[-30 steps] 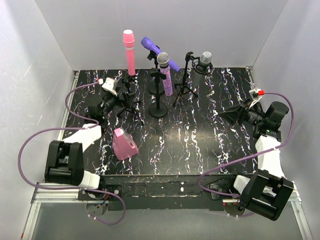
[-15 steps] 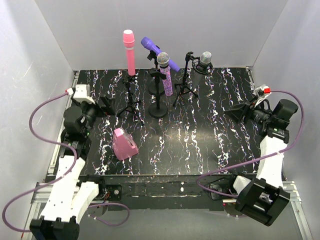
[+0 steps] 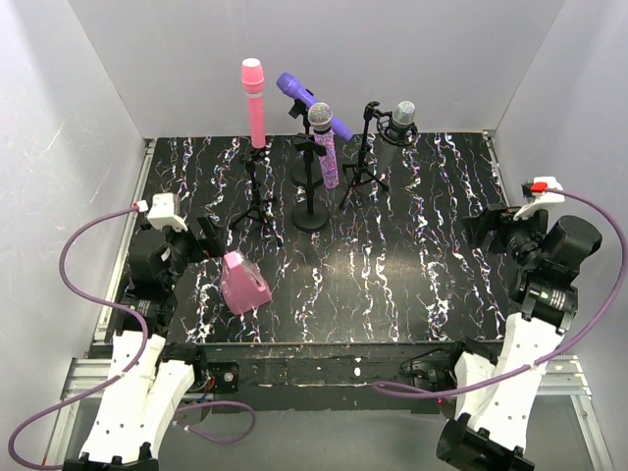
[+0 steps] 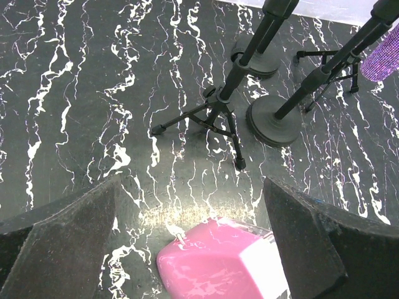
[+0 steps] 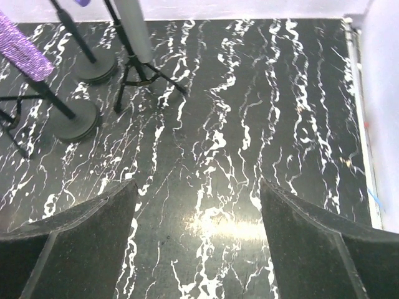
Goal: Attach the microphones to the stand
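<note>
Left jaws: gaping wide, gripping nothing, hanging just over the squat pink wedge-shaped block [image 4: 218, 268] at the near left of the black marbled bench [image 3: 412, 255].
Right jaws: standing apart and empty, hovering over the bench's right side.
Glittery purple microphone with silver mesh head [image 3: 325, 149]: sitting upright on a round-based stand [image 3: 311, 218], well ahead of both jaws, left arm nearer.
Pink stick microphone [image 3: 254, 103]: standing vertical, head up, on a tripod stand [image 3: 253, 201].
Plain purple microphone [image 3: 312, 101]: leaning, head pointing up and leftward.
Silver-grey microphone [image 3: 403, 116]: sitting head-up, far right, right arm nearer.
Progress: all four seeming mounted.
</note>
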